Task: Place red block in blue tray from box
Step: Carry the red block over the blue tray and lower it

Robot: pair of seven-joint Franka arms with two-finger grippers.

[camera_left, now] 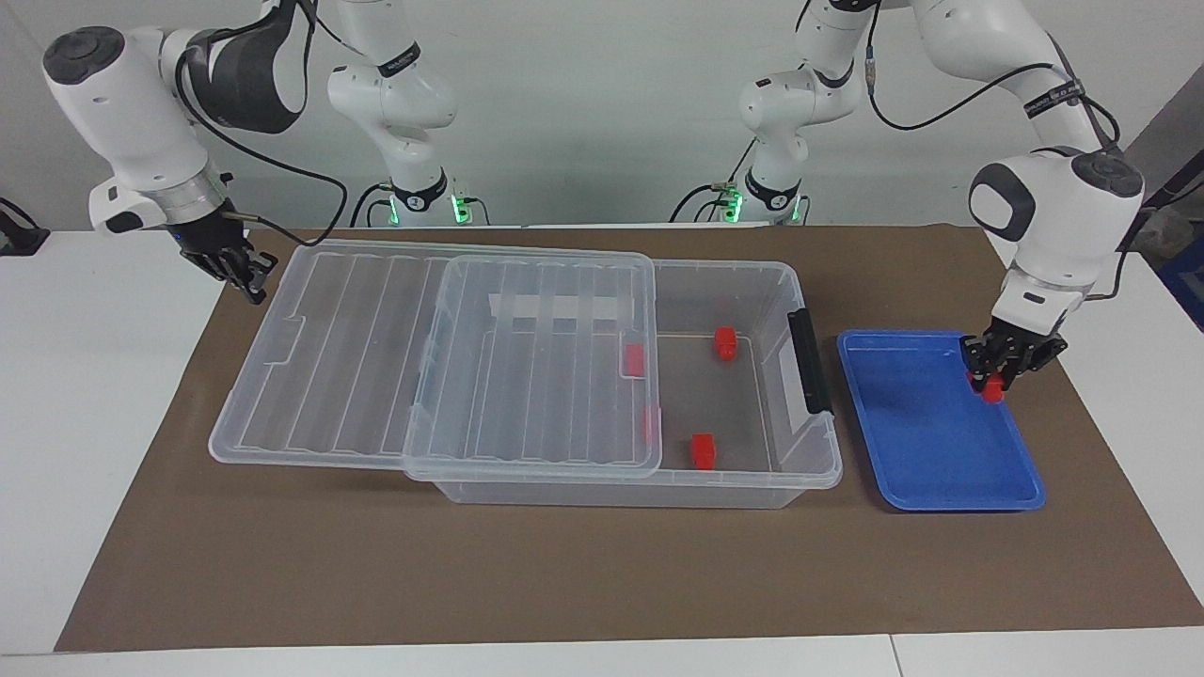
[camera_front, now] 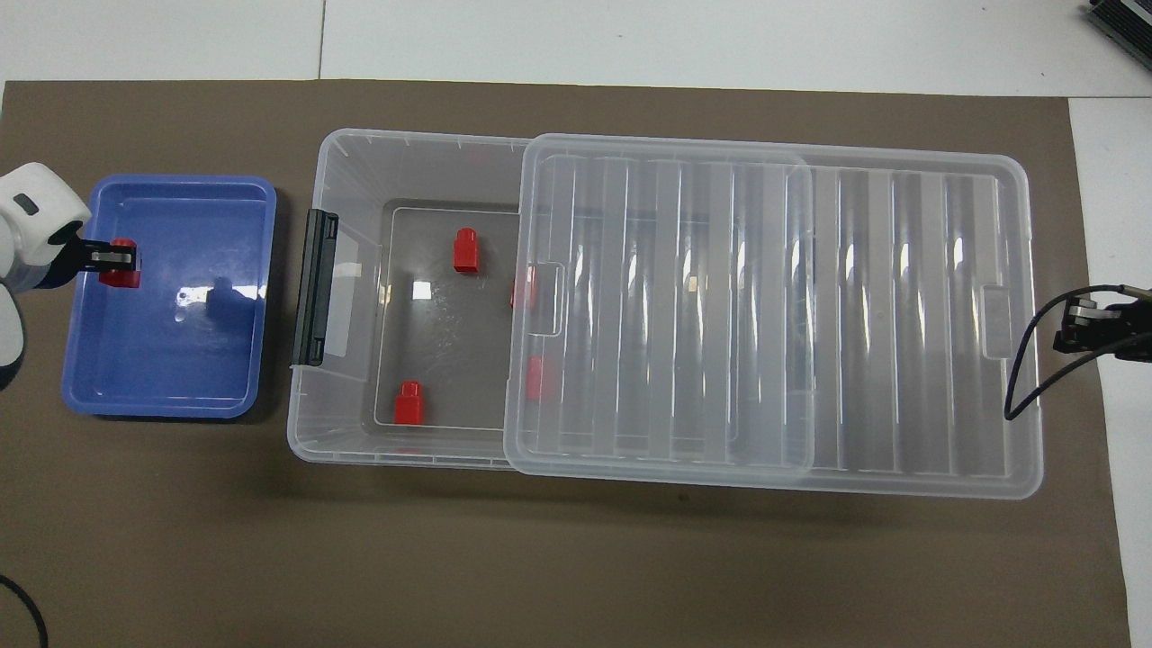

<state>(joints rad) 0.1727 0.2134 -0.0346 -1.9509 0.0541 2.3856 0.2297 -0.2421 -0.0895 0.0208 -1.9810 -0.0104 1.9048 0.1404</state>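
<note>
Red is the colour of the small block (camera_left: 991,392) that the left gripper (camera_left: 994,384) holds. Its two fingers are pinched shut on the block. The block is low over the blue tray (camera_left: 922,442), at the tray's edge toward the left arm's end of the table. In the overhead view the block (camera_front: 118,274) shows over the tray's (camera_front: 171,360) floor, just inside that rim, under the left gripper (camera_front: 115,258). I cannot tell if the block touches the tray's floor.

The tray lies flat on the brown mat (camera_left: 564,574), just beside the box (camera_left: 734,282), toward the left arm's end.

The box is big and clear. Its lid (camera_left: 376,348) is slid part way off, toward the right arm's end, so one end of the box is open. A dark handle (camera_left: 811,373) sits on the open end, next to the tray.

Two red blocks stand on the box's open floor. One (camera_left: 724,342) is nearer the robots and one (camera_left: 703,450) is farther from them. Two more blocks, one (camera_left: 635,360) nearer the robots than the other (camera_left: 648,423), show through the lid's edge.

The right gripper (camera_left: 252,278) is up in the air by the lid's corner, at the right arm's end, not touching it. Its fingers are closed together and hold nothing. In the overhead view the right gripper (camera_front: 1071,328) is just past the lid's (camera_front: 900,306) end.
</note>
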